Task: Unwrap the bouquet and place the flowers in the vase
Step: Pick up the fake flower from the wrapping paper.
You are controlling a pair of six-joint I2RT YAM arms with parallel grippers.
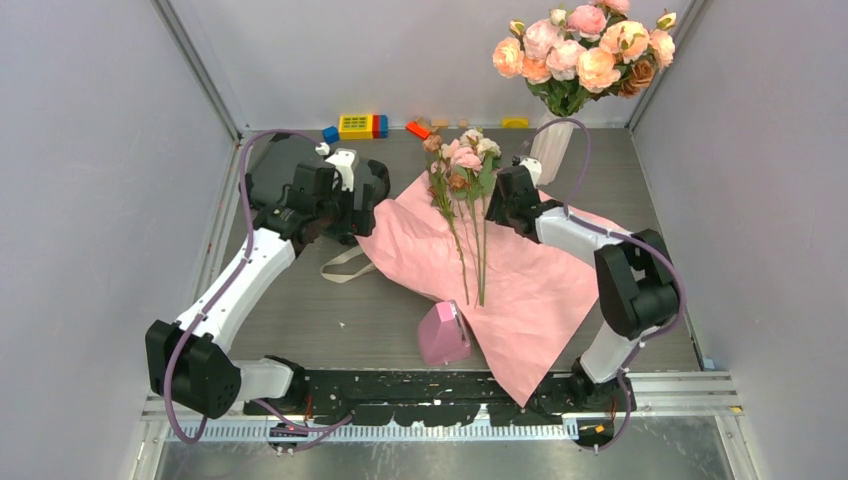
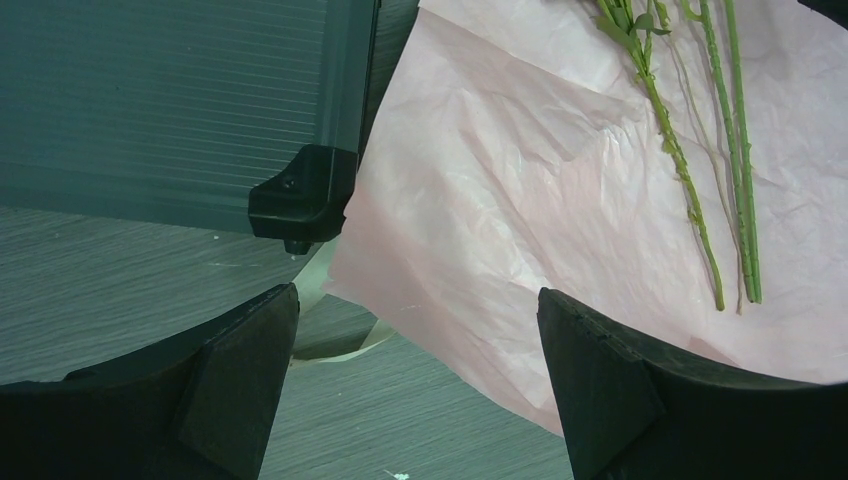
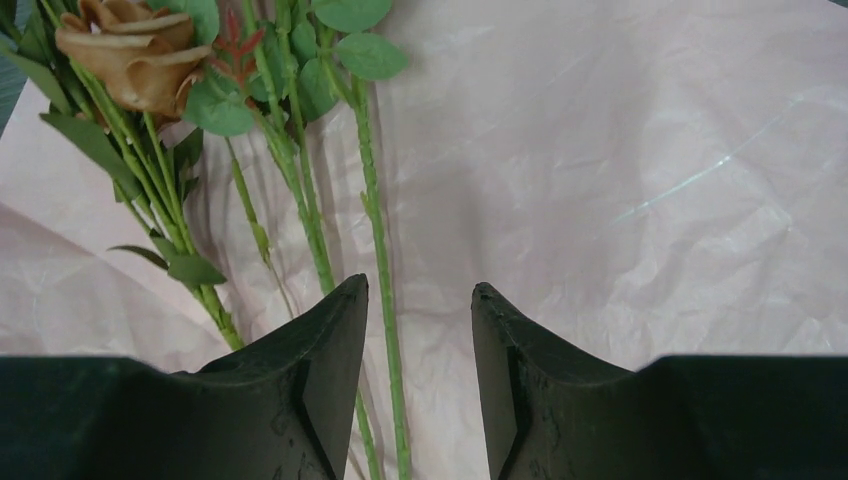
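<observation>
- Wrapping paper [image 1: 520, 290], pale pink and creased, lies spread open on the table [image 1: 300, 310], reaching from between my two arms down to the near edge.
- The flowers [image 1: 465, 160] lie loose on it, heads toward the far side, thin green stems running back toward me.
- My right gripper [image 3: 420, 290] hangs low over those stems, coming in from the right. Its fingers stand partly apart, and one stem runs through the gap with neither finger pressing on it. The other stems and a brown rose lie just left of the fingers.
- My left gripper [image 2: 415, 295] is spread wide and holds nothing, above the paper's left edge.
- The beige ribbon [image 1: 340, 265] lies loose on the table, just left of the paper.
- The vase [image 1: 551, 150] stands upright at the far right, beyond the paper, with a peach rose cluster [image 1: 585, 45] in it.
- A pink wedge [image 1: 443, 333] sits at the paper's near left edge.
</observation>
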